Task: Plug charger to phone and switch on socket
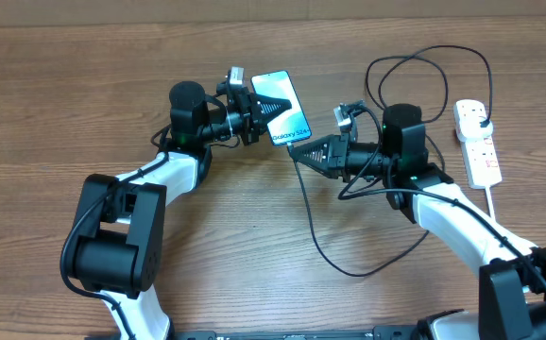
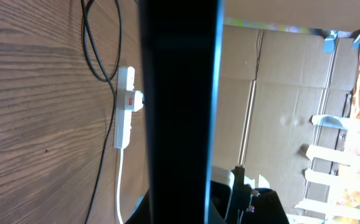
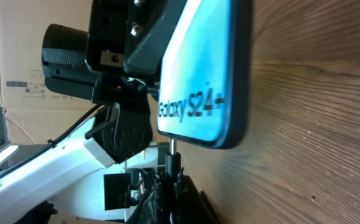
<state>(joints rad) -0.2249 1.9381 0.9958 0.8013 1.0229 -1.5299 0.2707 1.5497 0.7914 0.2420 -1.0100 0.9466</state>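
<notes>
My left gripper (image 1: 257, 113) is shut on the phone (image 1: 282, 107), holding it tilted above the table with its cyan screen up. In the right wrist view the phone (image 3: 205, 74) shows "Galaxy S24+" near its bottom edge. My right gripper (image 1: 298, 151) is shut on the charger's connector (image 3: 172, 155). The metal tip stands right at the phone's bottom edge, near its middle. The black charger cable (image 1: 322, 250) loops across the table toward the white socket (image 1: 477, 142) at the right. From the left wrist the phone (image 2: 180, 112) appears edge-on as a dark band.
The socket's white cord (image 1: 500, 215) runs toward the front right, beside my right arm. Slack black cable (image 1: 424, 57) loops at the back, near the socket. Cardboard boxes (image 2: 279, 93) stand beyond the table.
</notes>
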